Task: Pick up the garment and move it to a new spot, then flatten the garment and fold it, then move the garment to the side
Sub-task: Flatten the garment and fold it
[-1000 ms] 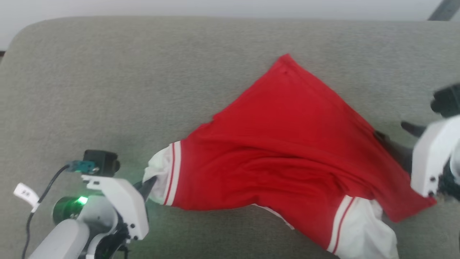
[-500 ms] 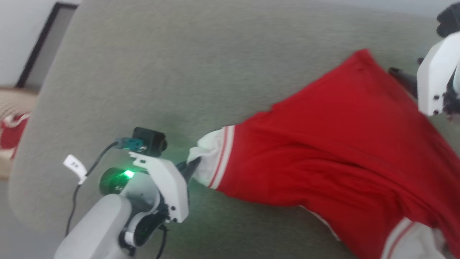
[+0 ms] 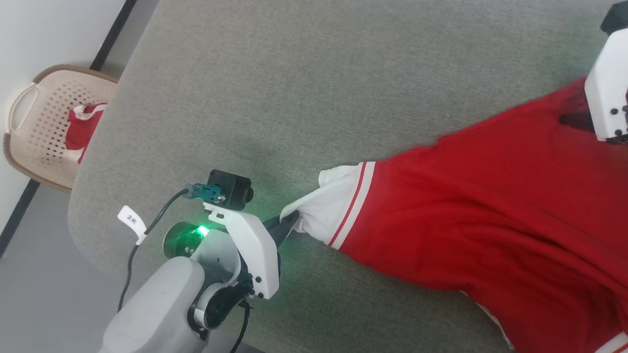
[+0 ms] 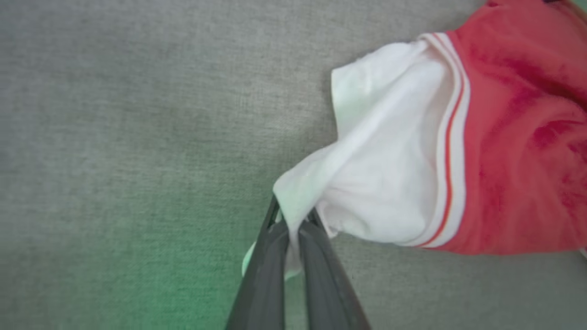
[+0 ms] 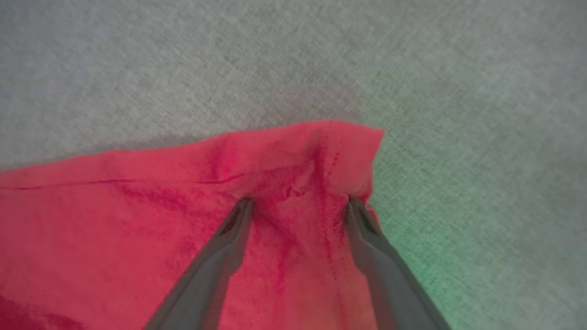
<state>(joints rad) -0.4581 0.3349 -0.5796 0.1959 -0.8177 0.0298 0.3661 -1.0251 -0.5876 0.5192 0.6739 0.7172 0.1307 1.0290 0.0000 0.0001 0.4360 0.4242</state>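
The garment (image 3: 490, 211), a bright red shirt with white striped sleeves, lies spread over the grey cushion (image 3: 294, 98). My left gripper (image 3: 289, 220) is shut on the tip of its white sleeve, which stretches taut from the jaws. In the left wrist view the pinched sleeve of the garment (image 4: 390, 160) bunches between the closed fingers of that gripper (image 4: 293, 220). My right gripper (image 3: 571, 120) stands at the garment's far corner. The right wrist view shows this gripper (image 5: 298, 204) open, both tips resting on the red garment (image 5: 137, 220) near its corner edge.
A tan perforated basket (image 3: 29, 147) holding a red-and-white cloth (image 3: 81, 130) sits on the floor past the cushion's left edge. The cushion's rounded corner falls away to grey floor at the lower left.
The head camera has swung left, bringing the basket into view. My right gripper went from the garment's right edge to its far corner. The left gripper still holds the sleeve.
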